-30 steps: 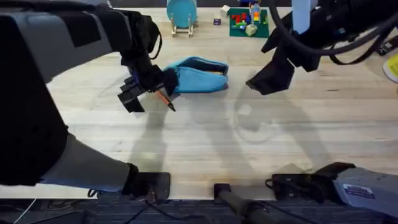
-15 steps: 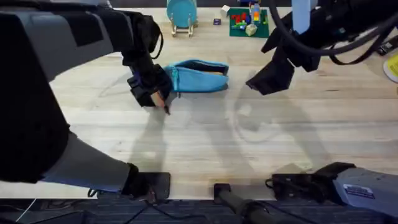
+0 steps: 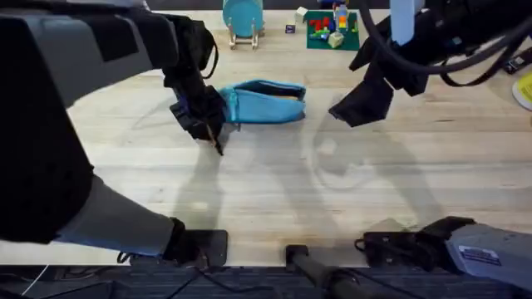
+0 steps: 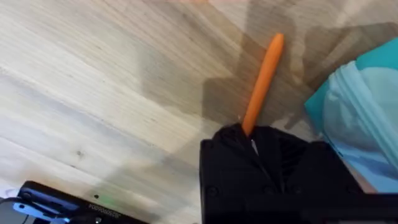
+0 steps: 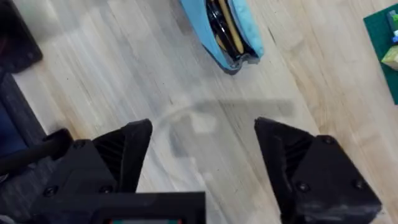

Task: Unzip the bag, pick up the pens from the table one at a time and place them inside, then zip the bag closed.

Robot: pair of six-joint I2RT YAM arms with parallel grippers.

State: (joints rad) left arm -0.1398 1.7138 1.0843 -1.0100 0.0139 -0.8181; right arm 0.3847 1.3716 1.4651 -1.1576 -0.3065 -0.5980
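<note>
The light blue bag [image 3: 264,103] lies at the back middle of the table [image 3: 274,178], its zipper open. The right wrist view shows the bag [image 5: 219,25] with a yellowish-tan pen [image 5: 233,32] inside. My left gripper [image 3: 206,126] is at the bag's left end, shut on the orange pen [image 3: 216,141], which lies flat along the wood. In the left wrist view the orange pen [image 4: 263,81] sticks out from my black fingers [image 4: 236,140], with the bag [image 4: 364,118] beside it. My right gripper [image 3: 356,106] hovers open to the right of the bag, holding nothing.
A teal disc on a wooden stand [image 3: 243,18] and a green plate with toy bricks [image 3: 331,31] stand at the back edge. Something yellow [image 3: 524,90] sits at the far right. The arm bases [image 3: 199,247] line the front edge.
My left gripper has closed on the orange pen, staying nearly in place. The bag looks about the same as a second ago. The right arm has held still.
</note>
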